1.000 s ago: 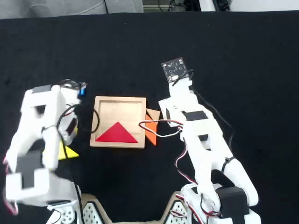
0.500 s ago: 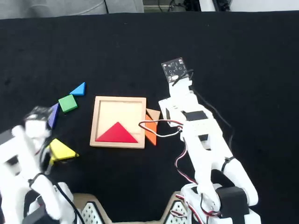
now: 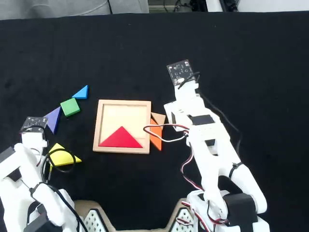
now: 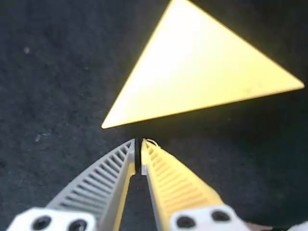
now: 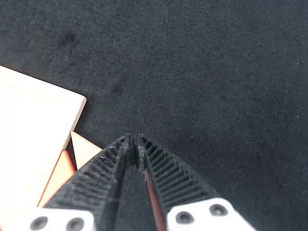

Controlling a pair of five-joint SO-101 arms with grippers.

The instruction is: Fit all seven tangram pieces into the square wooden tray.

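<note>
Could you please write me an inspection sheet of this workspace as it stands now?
Surface: black cloth table, flat.
Job's things: square wooden tray holds only the red triangle. Orange piece and tan piece lie against its right side. Yellow triangle, purple piece, green square and blue triangle lie loose to its left.
Clutter: nothing seen.
Grippers: left gripper shut, empty, at the yellow triangle's edge; right gripper shut, empty, beside the tray's corner.
Cables: red and white wires reach the tray's right rim.
Surroundings: grey fabric beyond the far edge.
</note>
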